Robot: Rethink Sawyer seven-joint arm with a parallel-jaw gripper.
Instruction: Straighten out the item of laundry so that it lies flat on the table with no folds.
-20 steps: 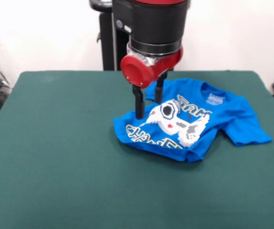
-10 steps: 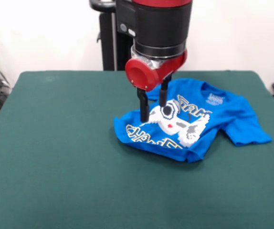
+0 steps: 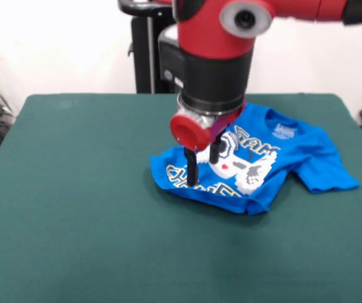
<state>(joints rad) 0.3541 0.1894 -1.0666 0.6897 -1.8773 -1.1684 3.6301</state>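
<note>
Bright blue fabric, the item of laundry (image 3: 275, 158), lies right of the centre of the table (image 3: 74, 221), whose dark green felt top extends well beyond it only to the left and front.

Front view: the shirt is not flat. Its lower portion, toward seven o'clock of the garment, is bunched and doubled over, so that the yellow-outlined lettering and the white controller print are crumpled and partly hidden. A rolled edge runs along the near hem. The collar, with its label, sits toward one o'clock, and one sleeve spreads out at three o'clock, reasonably smooth. The other sleeve cannot be made out and is judged to be folded under or hidden behind the arm.

The gripper (image 3: 202, 163) comes down from twelve o'clock over the left part of the print. Its two dark fingers (image 3: 192, 169) stand fully open, holding no cloth, the tips well above the fabric.

No overhead view is supplied for this moment.

Assessment: the task is at an early stage. The right half is largely spread; the folded left and lower portion remains to be drawn out toward seven to nine o'clock.
</note>
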